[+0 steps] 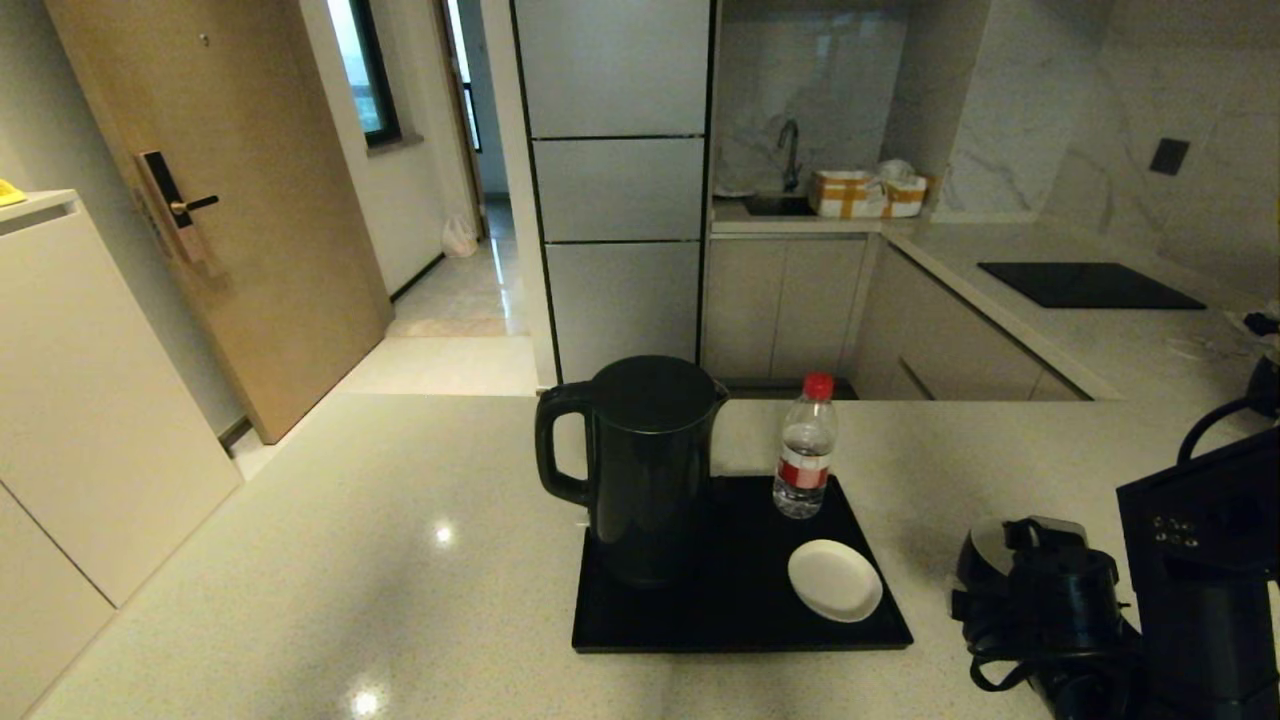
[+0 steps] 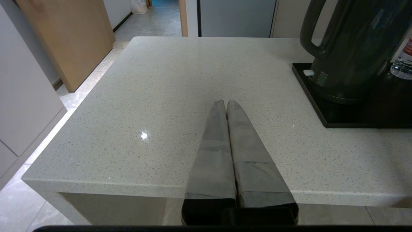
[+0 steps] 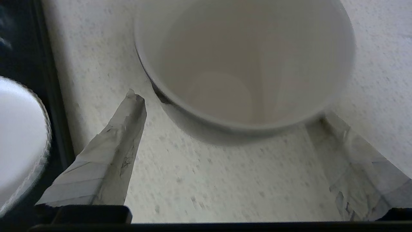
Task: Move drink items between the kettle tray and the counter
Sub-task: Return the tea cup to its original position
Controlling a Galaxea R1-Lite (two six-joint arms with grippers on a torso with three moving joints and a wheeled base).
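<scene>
The right end effector (image 3: 225, 106) is positioned low over the worktop (image 3: 209, 180), with its fingers (image 3: 112, 151) spread wide apart on either side of the cup (image 3: 244, 64). The cup stands upright on the worktop between the fingertips, its white inside facing the wrist camera; whether either finger touches the cup wall cannot be determined. The tray (image 3: 54, 96) edge lies just beside one finger, with the saucer (image 3: 19, 138) on the tray close to that edge. In the head view the right arm (image 1: 1060, 610) covers the cup, just beside the tray's (image 1: 740, 600) right edge. On the tray, well apart from the right end effector, the kettle (image 1: 645, 465) stands upright on the left part with its handle facing left, and the bottle (image 1: 805, 450) stands upright at the far right corner; the saucer (image 1: 834, 580) lies nearer, at the right side. The left end effector (image 2: 226, 102) hovers above bare worktop (image 2: 161, 96) with its fingers (image 2: 215, 145) pressed together and holding nothing; the tray (image 2: 322, 112) and kettle (image 2: 351, 48) are off to one side of it, well apart.
</scene>
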